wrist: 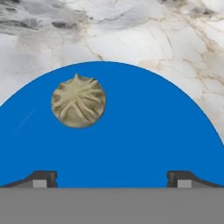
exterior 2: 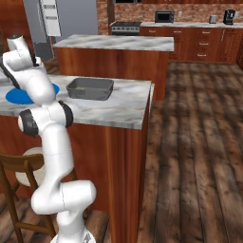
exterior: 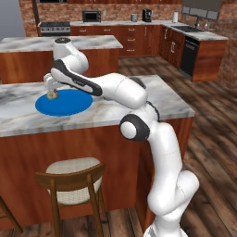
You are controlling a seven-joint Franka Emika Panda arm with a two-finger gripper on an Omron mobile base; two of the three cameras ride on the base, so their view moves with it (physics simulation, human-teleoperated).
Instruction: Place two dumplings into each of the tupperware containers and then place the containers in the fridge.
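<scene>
Your pincer (wrist: 111,177) is wide open and has hold of nothing; in the hand view its two dark fingertips (wrist: 41,178) stand far apart at the bottom, both over the blue plate (wrist: 144,140). One dumpling (wrist: 78,101) sits on that plate, up and to the left of the gap between the tips in that view, not touching either one. You can see its wrinkled pleats running out from the middle, so you're looking pretty much straight down on it.

From the left base view, the plate (exterior: 69,104) lies near the left end of the marble table (exterior: 171,99), closer to the front edge than the back. The dumpling (exterior: 52,95) is on the plate's left part, just under the hand, with the arm (exterior: 115,88) stretched out low across the table toward it.

In the right base view, one tupperware container (exterior 2: 90,88) sits on the same table, to the right of the plate (exterior 2: 19,96) and only a small gap from it. It's upright; I can't tell what, if anything, is inside. The fridge (exterior 2: 64,19) stands at the far back left of that view, grey and tall, beyond the second island. A wooden chair (exterior: 74,178) is tucked against the front side of the table.
</scene>
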